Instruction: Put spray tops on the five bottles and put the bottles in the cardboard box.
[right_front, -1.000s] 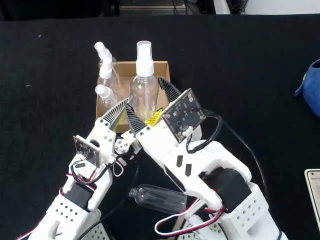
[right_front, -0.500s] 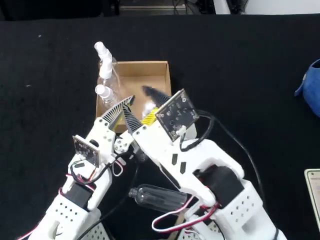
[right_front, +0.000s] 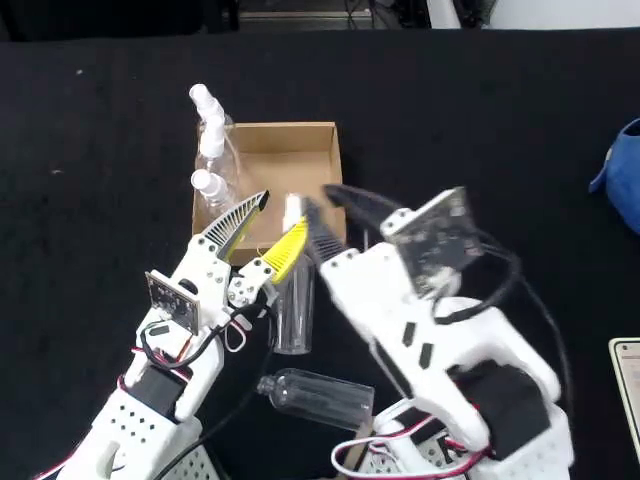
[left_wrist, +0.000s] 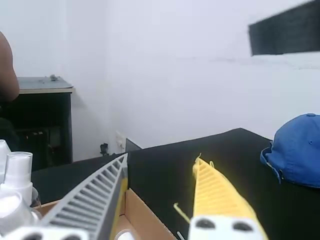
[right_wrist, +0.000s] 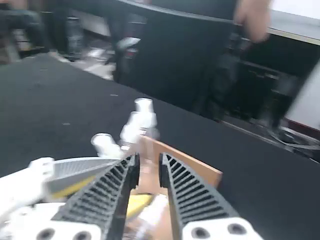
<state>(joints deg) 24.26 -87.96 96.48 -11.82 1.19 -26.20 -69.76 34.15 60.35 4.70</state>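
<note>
A clear bottle with a white spray top (right_front: 293, 295) is outside the cardboard box (right_front: 300, 150), just in front of it between the two arms. Whether it stands or lies I cannot tell. My right gripper (right_front: 317, 198) (right_wrist: 147, 162) hovers beside that bottle's top, fingers a narrow gap apart with nothing between the tips. My left gripper (right_front: 283, 212) (left_wrist: 160, 160) stands open at the box's front edge, its yellow finger (right_front: 285, 250) touching the bottle. Three capped bottles (right_front: 210, 140) (right_wrist: 142, 107) stand along the box's left side. A topless bottle (right_front: 315, 395) lies near the arm bases.
A blue cap (right_front: 620, 180) (left_wrist: 295, 155) lies at the table's right edge. A white card (right_front: 627, 380) sits at the front right. The box's right half holds nothing. A black cloth covers the table.
My right gripper held the capped bottle upright in the box a second ago. It has swung right and back, and the bottle now sits out in front of the box.
</note>
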